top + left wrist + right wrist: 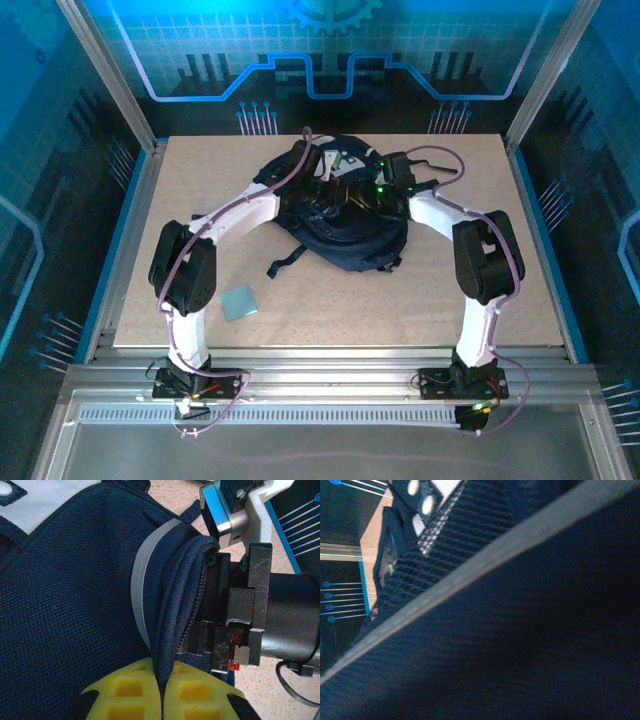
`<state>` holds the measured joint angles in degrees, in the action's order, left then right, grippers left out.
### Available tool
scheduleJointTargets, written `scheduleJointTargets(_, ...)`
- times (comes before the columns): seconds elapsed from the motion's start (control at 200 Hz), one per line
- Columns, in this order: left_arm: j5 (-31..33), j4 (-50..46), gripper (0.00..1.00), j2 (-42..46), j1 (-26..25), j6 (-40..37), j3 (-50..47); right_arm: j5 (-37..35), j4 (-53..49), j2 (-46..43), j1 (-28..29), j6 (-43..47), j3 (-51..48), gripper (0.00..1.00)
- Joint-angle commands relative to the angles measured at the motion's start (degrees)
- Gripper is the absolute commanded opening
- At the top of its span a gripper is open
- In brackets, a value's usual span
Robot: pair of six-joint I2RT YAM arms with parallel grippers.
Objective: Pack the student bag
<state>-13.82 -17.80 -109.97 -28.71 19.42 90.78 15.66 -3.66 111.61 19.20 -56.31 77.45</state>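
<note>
Left wrist view: left end effector clamped on a fold of the student bag. On the tabletop a small teal square lies near-left; the bag sits centre-far, the right end effector against it, open or closed I cannot tell

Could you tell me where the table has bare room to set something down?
Bare board lies nearer than the student bag, right of the pale square; also both far corners. Crowded around the bag and its loose strap.
</note>
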Motion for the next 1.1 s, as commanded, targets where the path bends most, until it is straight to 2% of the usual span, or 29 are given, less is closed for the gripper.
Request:
scheduleJointTargets(0.0,-1.58,0.49,0.05,3.03,0.06,-0.02,1.77,3.55,3.64,-0.41,2.29,1.41,1.43,0.23)
scheduleJointTargets(0.03,-0.86,-0.15,0.13,3.22,0.34,0.21,1.81,3.21,2.72,-1.67,2.04,2.22,0.32,0.24)
scheduleJointTargets(0.09,0.73,-1.24,0.44,3.93,0.86,1.06,1.39,2.96,-0.49,-4.49,1.19,4.06,-1.57,0.28)
scheduleJointTargets(0.145,2.12,-1.69,0.61,5.00,1.35,2.10,0.20,3.41,-4.16,-7.28,0.43,6.81,-3.21,0.32)
scheduleJointTargets(0.195,4.08,-2.18,0.85,6.48,1.67,3.23,-1.44,2.47,-8.59,-9.98,0.16,9.71,-4.50,0.36)
scheduleJointTargets(0.255,6.42,-2.27,0.98,9.02,1.85,3.74,-4.26,0.17,-13.32,-13.55,0.03,13.32,-6.61,0.41)
scheduleJointTargets(0.27,6.99,-2.43,0.99,9.79,1.84,3.78,-4.89,-0.64,-14.39,-14.42,0.02,14.06,-7.17,0.42)
scheduleJointTargets(0.345,10.63,-4.77,0.99,13.19,1.98,3.74,-7.52,-4.38,-18.48,-18.79,0.02,17.56,-9.84,0.62)
scheduleJointTargets(0.515,17.56,-14.33,0.99,20.38,2.76,6.06,-12.92,-11.88,-23.62,-26.45,-0.30,21.04,-14.17,1.00)
scheduleJointTargets(0.65,22.90,-20.64,0.99,25.61,3.13,10.96,-19.71,-16.16,-26.59,-29.35,-0.48,23.49,-15.72,1.00)
scheduleJointTargets(0.755,26.94,-23.43,0.99,30.60,3.29,17.60,-27.15,-15.59,-26.04,-30.20,-0.62,24.41,-17.52,1.00)
scheduleJointTargets(0.905,27.65,-27.46,0.99,36.05,5.40,21.74,-34.19,-12.41,-22.62,-31.06,-0.56,24.24,-20.61,1.00)
scheduleJointTargets(1.095,23.90,-28.19,0.99,37.92,11.09,22.13,-41.73,-11.56,-20.86,-32.91,-0.30,23.53,-23.70,1.00)
